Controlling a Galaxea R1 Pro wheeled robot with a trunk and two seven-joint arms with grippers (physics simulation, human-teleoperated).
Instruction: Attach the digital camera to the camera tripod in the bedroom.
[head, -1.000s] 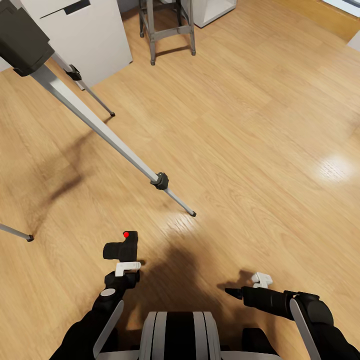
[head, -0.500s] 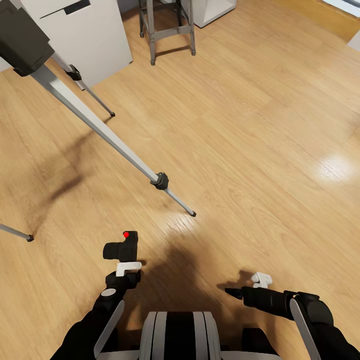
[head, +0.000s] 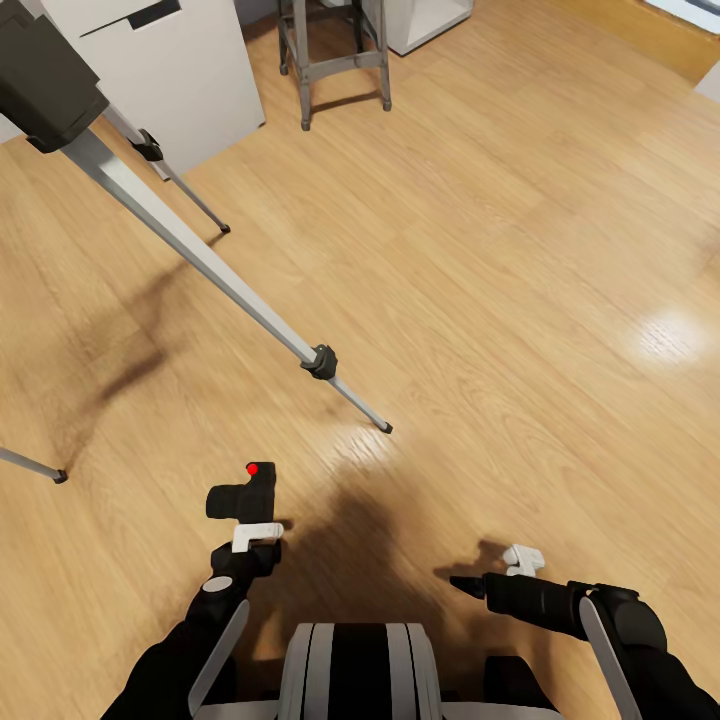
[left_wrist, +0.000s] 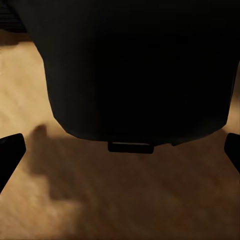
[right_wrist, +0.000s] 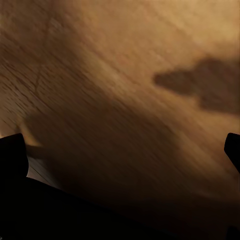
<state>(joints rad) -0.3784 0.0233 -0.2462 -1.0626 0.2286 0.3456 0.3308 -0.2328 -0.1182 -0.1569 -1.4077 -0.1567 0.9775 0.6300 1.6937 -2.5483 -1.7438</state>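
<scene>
Your left end effector (head: 243, 520) is open and empty, just short of the digital camera (head: 243, 492), red button upward. Move it to the camera and grasp that first, avoiding the near leg.

Light wood floor (head: 480, 250) with a bright glare patch, white cabinet (head: 170, 70), grey metal stool (head: 335, 55).

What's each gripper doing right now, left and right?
Left gripper: open, holding nothing, the digital camera still on the floor.
Right gripper: open, holding nothing, fingertips wide apart over the wood floor.
</scene>
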